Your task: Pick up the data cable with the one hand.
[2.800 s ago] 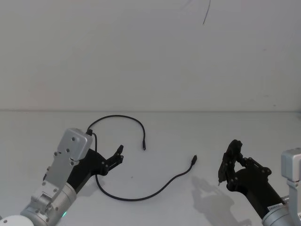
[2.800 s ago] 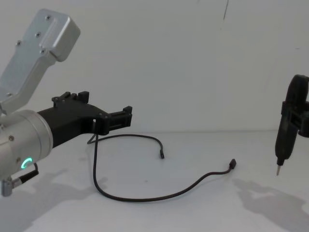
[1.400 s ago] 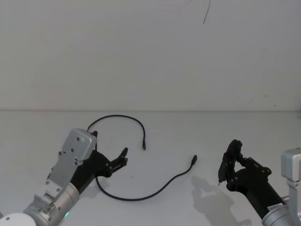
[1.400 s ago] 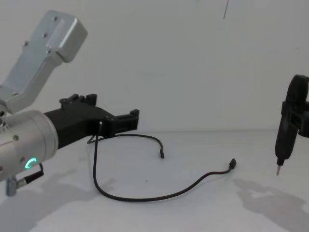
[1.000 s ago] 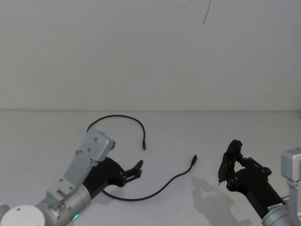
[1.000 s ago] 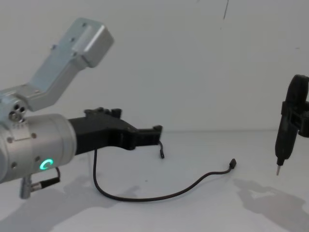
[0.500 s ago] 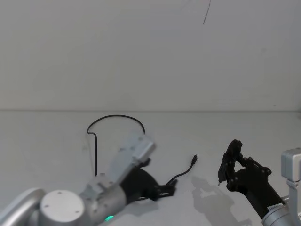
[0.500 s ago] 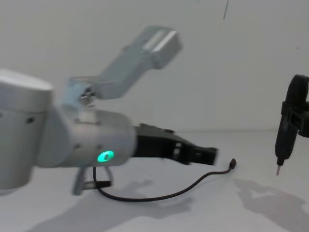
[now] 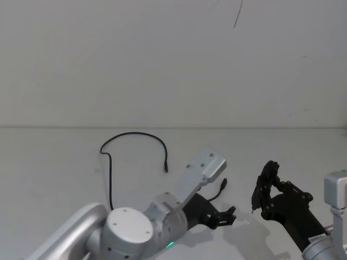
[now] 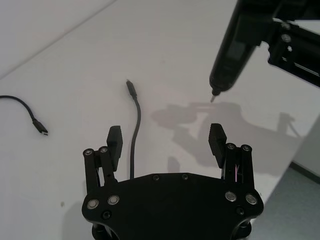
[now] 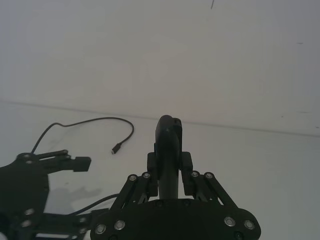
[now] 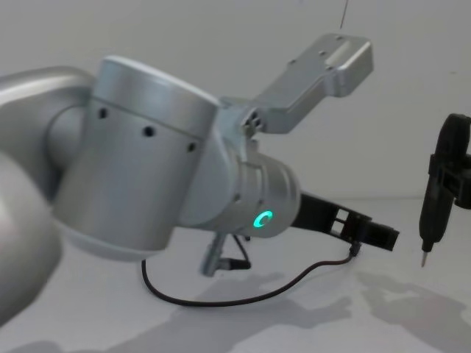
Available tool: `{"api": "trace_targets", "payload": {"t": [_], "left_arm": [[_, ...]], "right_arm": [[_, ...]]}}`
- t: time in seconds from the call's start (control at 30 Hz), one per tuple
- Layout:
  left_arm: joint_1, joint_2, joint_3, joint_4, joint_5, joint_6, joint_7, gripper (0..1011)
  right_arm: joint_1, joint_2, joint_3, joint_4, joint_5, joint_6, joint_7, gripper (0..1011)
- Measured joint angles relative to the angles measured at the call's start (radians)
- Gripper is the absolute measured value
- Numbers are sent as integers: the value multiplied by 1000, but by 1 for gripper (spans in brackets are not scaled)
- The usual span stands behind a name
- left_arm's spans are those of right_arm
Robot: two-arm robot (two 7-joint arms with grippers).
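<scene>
data cable [image 10: 138,117] | passes beneath left tool [image 10: 165,133] | tool spread wide, holding nothing

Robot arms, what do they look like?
Both arms are silver. The left arm has a glowing green ring light, and the left pincer is black with short blocky fingers. The right pincer is black too, dotted with silver screws.

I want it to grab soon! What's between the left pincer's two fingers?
The cable runs through the gap of the open left pincer, nearer one finger, seen in the left wrist view.
</scene>
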Motion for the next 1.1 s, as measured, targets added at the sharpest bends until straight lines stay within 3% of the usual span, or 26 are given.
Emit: {"api": "trace_targets", "payload": {"t": [0.23,0.4,1.1], "left_arm": [[-12,-63,3,28,37,51,79,1000],[-13,-88,-8,36,44,81,107,1000],[1,-118,-42,32,44,150,138,1000]], "right_arm": [[0,0,0,0,0,0,0,269],[0,0,0,0,0,0,0,269],[0,0,0,0,0,0,0,269]]}}
